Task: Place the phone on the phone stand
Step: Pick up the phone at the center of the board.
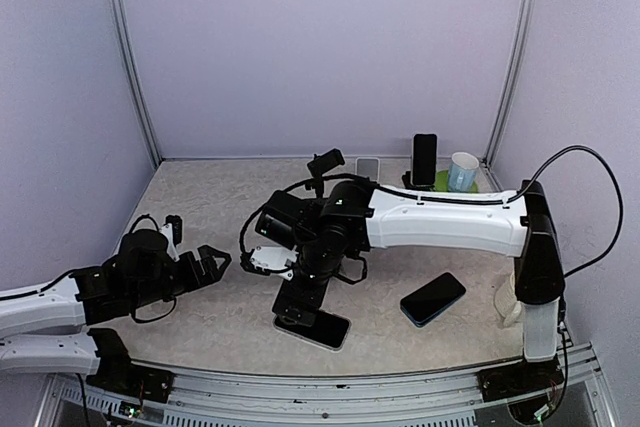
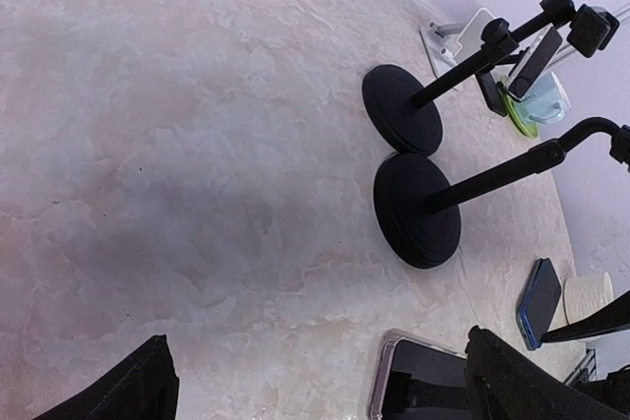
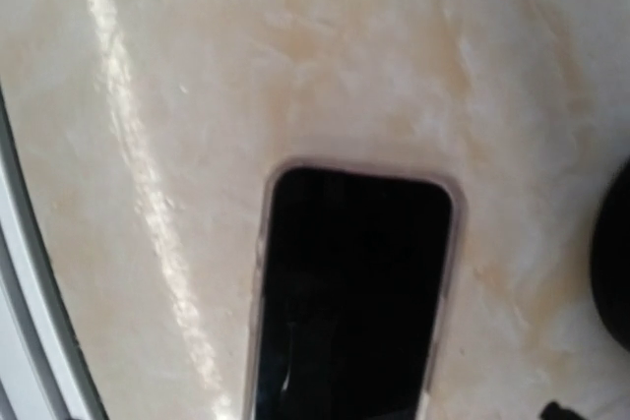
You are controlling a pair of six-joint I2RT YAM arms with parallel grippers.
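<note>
Step in hand: approach for pick-up; the right gripper point(image 1: 305, 299) hangs just above the clear-cased phone point(image 1: 318, 328), which lies flat on the table point(image 1: 200, 207) near the front edge; its fingers stand apart and hold nothing; the left gripper point(image 1: 208, 264) sits at the left, fingers spread wide, empty.

Next move, as judged: lower, close across the phone's narrow sides, lift, carry to the near phone stand point(image 2: 416, 210).

Count: two round-based stands, the far stand point(image 2: 401, 108) just beside the near one; three phones certain, namely this one, a blue-cased phone point(image 1: 433, 298) and an upright phone point(image 1: 424, 157) at the back; two cups point(image 1: 462, 171).
</note>
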